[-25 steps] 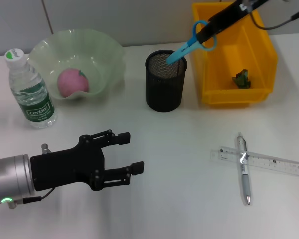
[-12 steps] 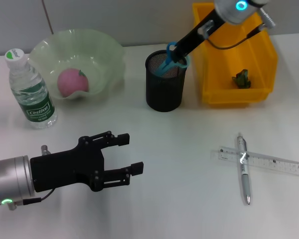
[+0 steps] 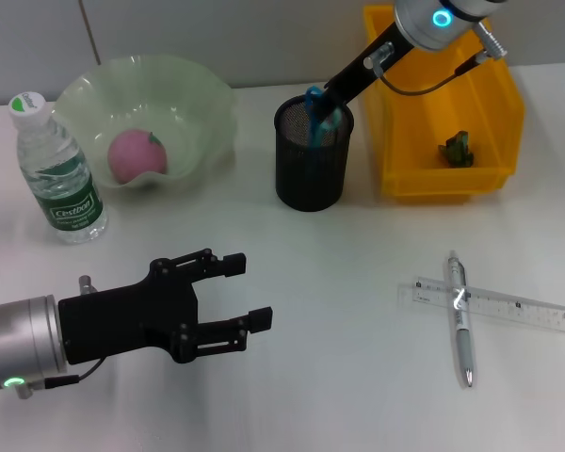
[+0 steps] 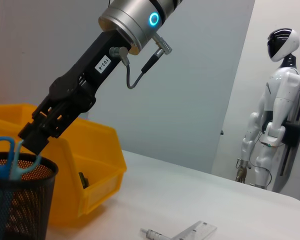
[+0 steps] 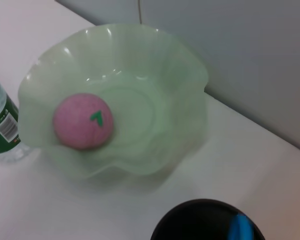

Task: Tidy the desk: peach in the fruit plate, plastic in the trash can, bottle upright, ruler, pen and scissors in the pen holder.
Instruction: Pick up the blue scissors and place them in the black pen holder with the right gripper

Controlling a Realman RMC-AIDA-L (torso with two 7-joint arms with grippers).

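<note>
Scissors (image 3: 317, 115) blades-down in black mesh pen holder (image 3: 309, 169), blue handles at rim, right gripper (image 3: 331, 94) jaws at handles, grip cannot be told, left gripper (image 3: 234, 292) jaws open above surface (image 3: 358, 311).

White humanoid robot figure (image 4: 276, 107) standing by grey wall (image 4: 200, 90), beyond white desk (image 4: 200, 200).

Black end effector (image 3: 228, 299), silver wrist

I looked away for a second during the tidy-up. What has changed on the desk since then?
The right gripper lowered the blue scissors from above into the pen holder; whether it has let go is unclear. The left gripper, bottle, peach, pen and ruler stayed put.
</note>
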